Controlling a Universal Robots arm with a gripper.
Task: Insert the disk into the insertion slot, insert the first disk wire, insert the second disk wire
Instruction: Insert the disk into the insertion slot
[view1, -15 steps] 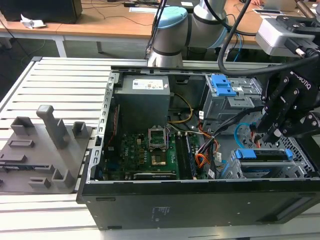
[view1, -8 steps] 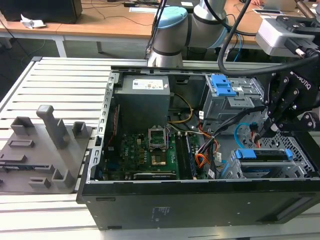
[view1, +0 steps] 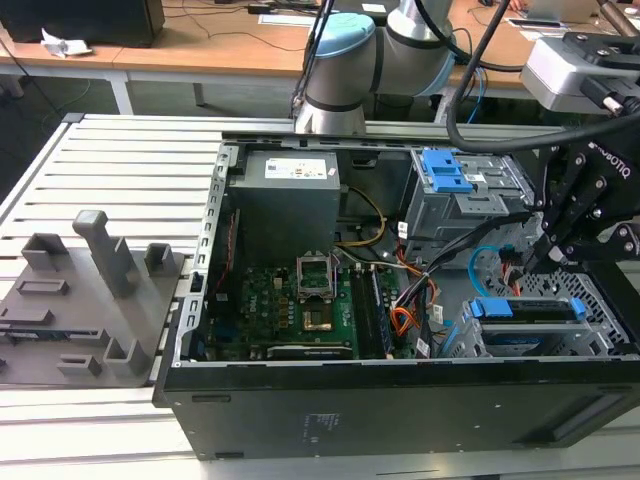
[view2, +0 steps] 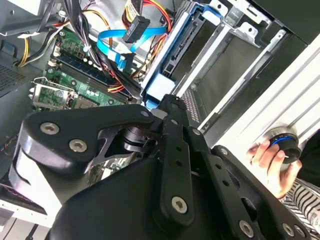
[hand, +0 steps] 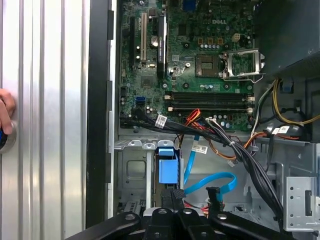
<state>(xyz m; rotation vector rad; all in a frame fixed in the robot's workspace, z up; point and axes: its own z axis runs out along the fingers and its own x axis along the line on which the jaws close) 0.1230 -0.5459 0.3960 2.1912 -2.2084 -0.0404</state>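
The disk (view1: 530, 309), in its bright blue carrier, sits inside the insertion slot (view1: 592, 338), a grey perforated cage at the exterior view's right. Both wrist views show the carrier's blue end (hand: 166, 167) (view2: 159, 86). My gripper (view1: 541, 256) hangs just above that end, shut (hand: 176, 196); whether anything is between its pads is hidden. The second disk wire (hand: 216, 181), a light-blue flat loop, lies loose beside the cage, its dark plug (hand: 212, 193) free. It also shows as a loop (view1: 486, 262) and a ribbon (view2: 114, 44). I cannot pick out the first disk wire among the dark cables.
The case lies open on a slatted table (view1: 120, 160). A taller grey bay with blue latches (view1: 445, 172) stands behind the cage. A black cable bundle (hand: 235, 150) and orange wires (view1: 402, 320) cross beside the motherboard (view1: 300, 300). A person's hand (view2: 270, 157) holds a knob outside the case.
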